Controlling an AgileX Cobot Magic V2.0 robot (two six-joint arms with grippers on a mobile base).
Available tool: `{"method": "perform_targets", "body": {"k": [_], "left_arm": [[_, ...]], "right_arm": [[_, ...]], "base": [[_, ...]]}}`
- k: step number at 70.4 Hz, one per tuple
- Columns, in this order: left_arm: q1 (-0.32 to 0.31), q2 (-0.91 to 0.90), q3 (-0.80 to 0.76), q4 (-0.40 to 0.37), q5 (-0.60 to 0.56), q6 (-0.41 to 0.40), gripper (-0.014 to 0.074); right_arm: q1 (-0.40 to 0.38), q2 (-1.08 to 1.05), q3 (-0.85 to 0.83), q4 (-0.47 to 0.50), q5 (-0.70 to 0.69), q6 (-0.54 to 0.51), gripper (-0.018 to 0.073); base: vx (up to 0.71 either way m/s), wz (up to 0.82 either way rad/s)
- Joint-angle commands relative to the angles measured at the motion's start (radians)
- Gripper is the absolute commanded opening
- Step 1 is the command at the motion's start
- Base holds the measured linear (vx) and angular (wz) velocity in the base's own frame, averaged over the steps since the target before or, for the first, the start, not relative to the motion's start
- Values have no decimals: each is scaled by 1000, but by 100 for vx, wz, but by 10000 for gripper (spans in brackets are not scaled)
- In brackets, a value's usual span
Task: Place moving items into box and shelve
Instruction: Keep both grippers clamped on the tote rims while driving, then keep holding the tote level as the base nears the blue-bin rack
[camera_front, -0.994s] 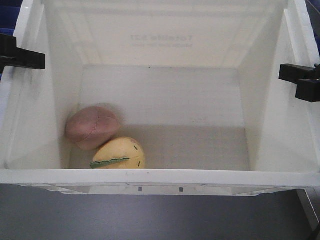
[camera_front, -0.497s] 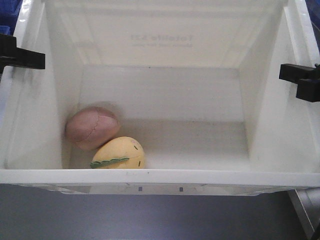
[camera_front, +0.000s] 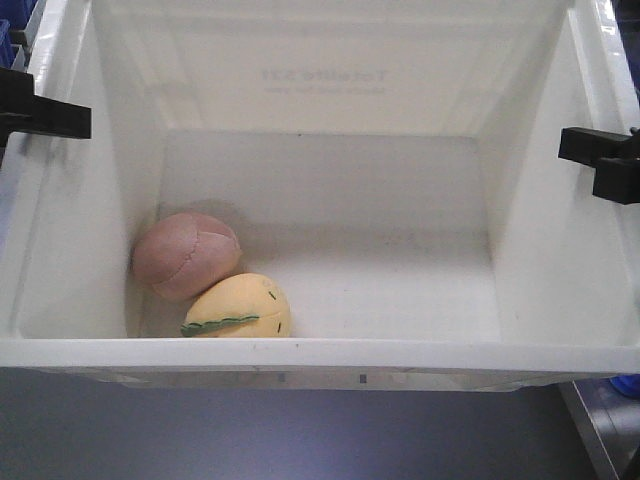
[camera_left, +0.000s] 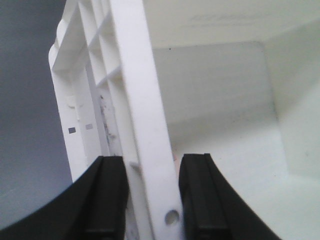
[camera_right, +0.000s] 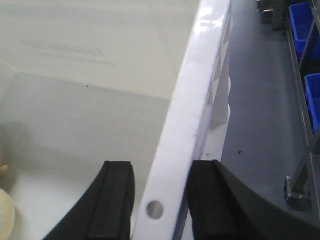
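Pink-brown plush ball (camera_front: 186, 255), pale yellow plush ball (camera_front: 240, 307) inside white plastic tote (camera_front: 300, 352); your left gripper (camera_left: 152, 197), right gripper (camera_right: 159, 200) clamp rim. Shelving not yet done.

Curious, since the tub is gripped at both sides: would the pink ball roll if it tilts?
Likely: the pink ball is round and lies loose on the smooth floor of the box. Stitched seams suggest soft stuffing, so probably light. The yellow ball touching it may block it.
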Motion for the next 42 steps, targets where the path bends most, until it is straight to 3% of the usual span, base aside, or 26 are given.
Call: {"method": "perform_targets", "body": {"k": [1, 42], "left_arm": [[-12, -27, -48, -146, -110, 22, -6], [-12, -27, -48, -146, -110, 22, -6]], "right_arm": [[5, -17, -43, 96, -102, -24, -4], [5, -17, -43, 96, -103, -24, -4]], "base": [[47, 6], [47, 13]]}}
